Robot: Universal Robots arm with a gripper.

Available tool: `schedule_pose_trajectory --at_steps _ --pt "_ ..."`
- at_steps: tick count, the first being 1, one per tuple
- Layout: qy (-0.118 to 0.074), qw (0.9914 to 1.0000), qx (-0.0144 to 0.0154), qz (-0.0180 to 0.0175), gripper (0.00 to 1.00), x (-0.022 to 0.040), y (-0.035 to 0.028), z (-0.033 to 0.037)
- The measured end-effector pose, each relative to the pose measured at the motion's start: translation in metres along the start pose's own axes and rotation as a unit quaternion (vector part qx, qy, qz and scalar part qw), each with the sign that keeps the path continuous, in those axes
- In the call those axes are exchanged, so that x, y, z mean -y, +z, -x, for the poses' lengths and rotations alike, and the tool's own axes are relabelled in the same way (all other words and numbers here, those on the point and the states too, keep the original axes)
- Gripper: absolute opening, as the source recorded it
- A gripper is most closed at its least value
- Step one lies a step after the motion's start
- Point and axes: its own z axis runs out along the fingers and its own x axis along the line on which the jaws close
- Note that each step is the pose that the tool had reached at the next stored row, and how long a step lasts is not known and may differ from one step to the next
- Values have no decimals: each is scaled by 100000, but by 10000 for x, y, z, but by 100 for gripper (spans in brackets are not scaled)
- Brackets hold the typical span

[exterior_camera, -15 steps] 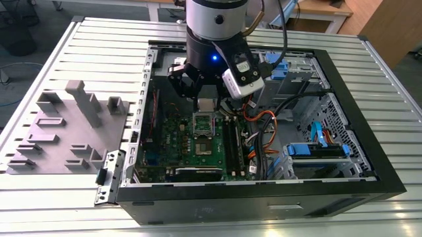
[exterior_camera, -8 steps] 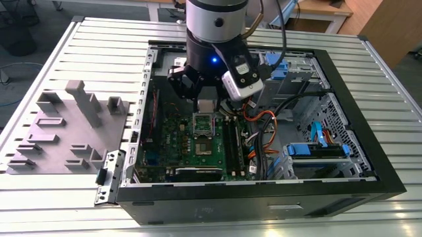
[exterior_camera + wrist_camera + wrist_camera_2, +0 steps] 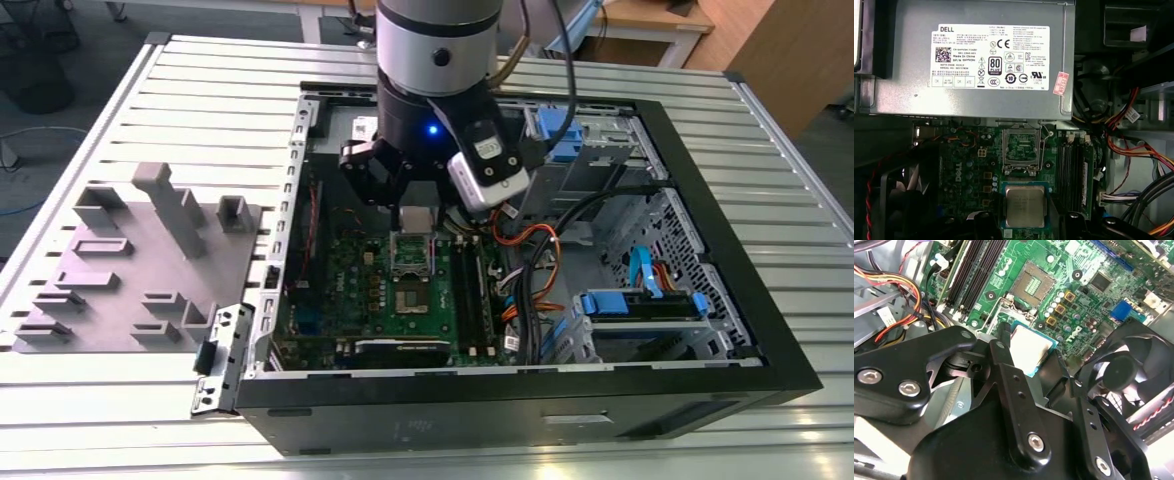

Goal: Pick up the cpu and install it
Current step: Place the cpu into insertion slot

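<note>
Here the end effector (image 3: pixel 1029 221) is clenched on the cpu (image 3: pixel 1025 206), held flat above the board (image 3: pixel 966 167) with its edges square to the open socket (image 3: pixel 1021 145), which lies below and on the near side of it, away from the grey power supply (image 3: pixel 904 60) at the case's far end.

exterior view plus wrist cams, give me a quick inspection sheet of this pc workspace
surface: slatted metal table carries the open computer case.
job's things: cpu held above the motherboard; socket open, empty.
clutter: grey fixture tray at the exterior view's left of the case.
claw: shut on the cpu, near the socket.
cables: red, orange, yellow and black wires beside the memory slots.
surroundings: wooden furniture behind the table; power supply and fan inside the case.
</note>
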Motion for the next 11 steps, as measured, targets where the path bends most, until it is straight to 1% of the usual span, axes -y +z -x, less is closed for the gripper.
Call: schedule_pose_trajectory --at_steps 3,8,11 --pt "-1 100000 -5 32 47 1 44 -1" --pt "6 100000 -4 36 47 5 135 -4" --pt "103 100000 1 39 47 35 200 -12"
